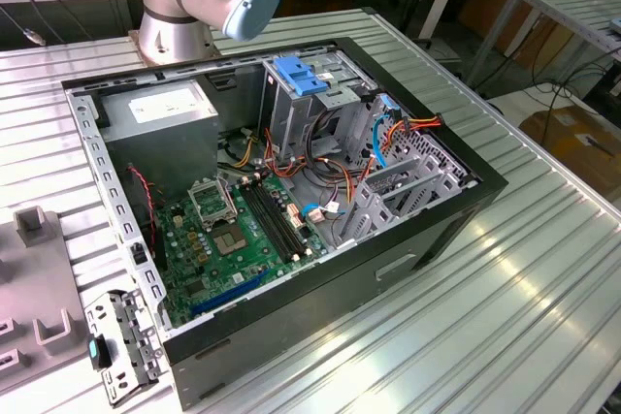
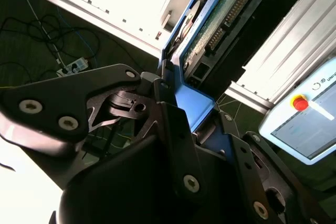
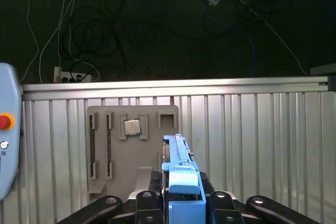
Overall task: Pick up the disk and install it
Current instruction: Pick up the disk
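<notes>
End effector [image 3: 181, 199] pinching the disk [image 3: 178, 163] by its blue carrier frame. The disk is held edge-on above the ribbed table [image 3: 252, 129], apparently just beside the grey fixture plate [image 3: 113, 150].

In the exterior view, computer case [image 1: 427, 239] sat mid-frame on table [image 1: 543, 336], arm base [image 1: 170, 31] behind at upper left, disk [image 3: 181, 179] sat within gripper [image 3: 181, 205] in the first wrist view
</notes>
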Robot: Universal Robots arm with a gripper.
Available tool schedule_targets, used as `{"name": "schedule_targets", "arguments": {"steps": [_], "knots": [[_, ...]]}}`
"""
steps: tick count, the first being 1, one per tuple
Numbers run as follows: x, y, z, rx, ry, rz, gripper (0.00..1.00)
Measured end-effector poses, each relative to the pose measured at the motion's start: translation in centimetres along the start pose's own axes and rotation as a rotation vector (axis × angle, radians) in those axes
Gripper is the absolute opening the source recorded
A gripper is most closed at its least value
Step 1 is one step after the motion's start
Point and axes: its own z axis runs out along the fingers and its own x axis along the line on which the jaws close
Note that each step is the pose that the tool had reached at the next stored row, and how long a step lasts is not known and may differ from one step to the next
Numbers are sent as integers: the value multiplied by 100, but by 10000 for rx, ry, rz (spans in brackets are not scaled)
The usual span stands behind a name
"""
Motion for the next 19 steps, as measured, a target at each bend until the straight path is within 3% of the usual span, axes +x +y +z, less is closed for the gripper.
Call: {"name": "schedule_targets", "arguments": {"steps": [4, 19], "knots": [[-3, -94, 0, 1, 0, 0, 37], [-13, -347, -2, -3, -1, 0, 37]]}}
